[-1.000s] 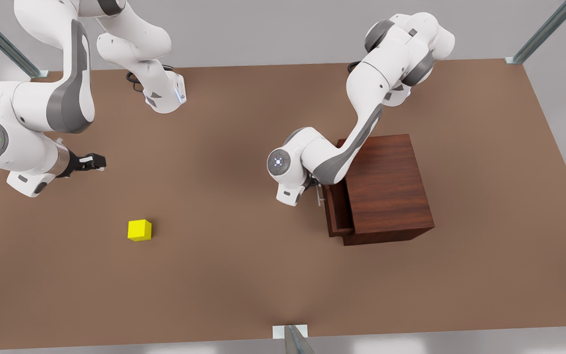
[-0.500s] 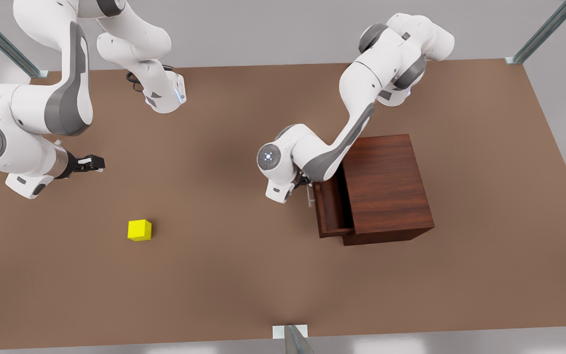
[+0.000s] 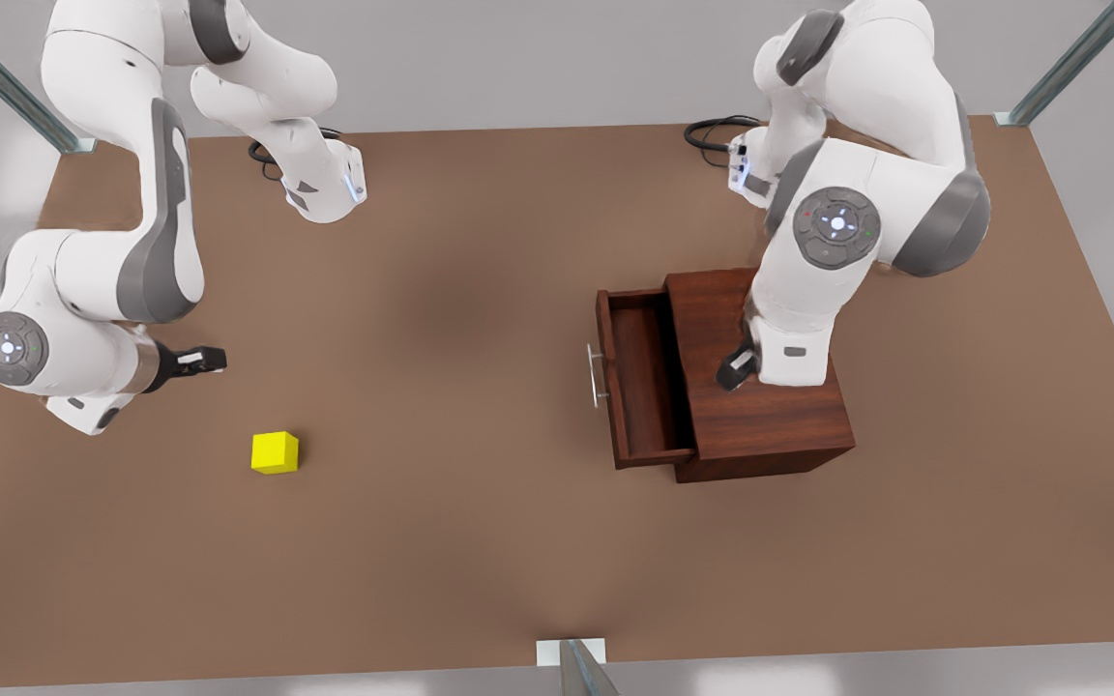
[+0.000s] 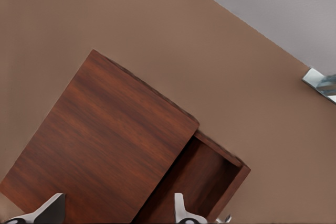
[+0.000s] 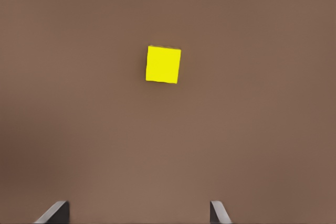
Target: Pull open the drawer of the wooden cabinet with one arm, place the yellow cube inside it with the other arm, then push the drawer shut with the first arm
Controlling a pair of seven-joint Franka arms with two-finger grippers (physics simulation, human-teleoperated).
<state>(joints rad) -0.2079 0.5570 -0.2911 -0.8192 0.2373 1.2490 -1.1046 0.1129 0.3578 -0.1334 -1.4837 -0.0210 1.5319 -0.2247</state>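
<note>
The wooden cabinet [image 3: 770, 425] stands at the front view's right, its drawer [image 3: 649, 382] pulled out toward the left with nothing inside; a metal handle [image 3: 596, 375] sits on the drawer front. My left gripper [image 3: 736, 369] hovers above the cabinet top [image 4: 105, 140], open, holding nothing, its fingertips [image 4: 52, 209] spread wide. The yellow cube [image 3: 275, 452] rests on the table at the front view's left. My right gripper [image 3: 207, 360] hangs open a little behind and left of the cube [image 5: 163, 64], well above the table.
Both arm bases [image 3: 325, 188] stand at the table's back edge, with cables beside them. Metal posts [image 3: 1070, 63] rise at the back corners, and a bracket [image 3: 571, 655] sits at the front edge. Bare brown table [image 3: 460, 406] lies between cube and cabinet.
The drawer slid farther out. My left gripper let go of the handle and swung up over the cabinet top. My right gripper moved slightly toward the cube.
</note>
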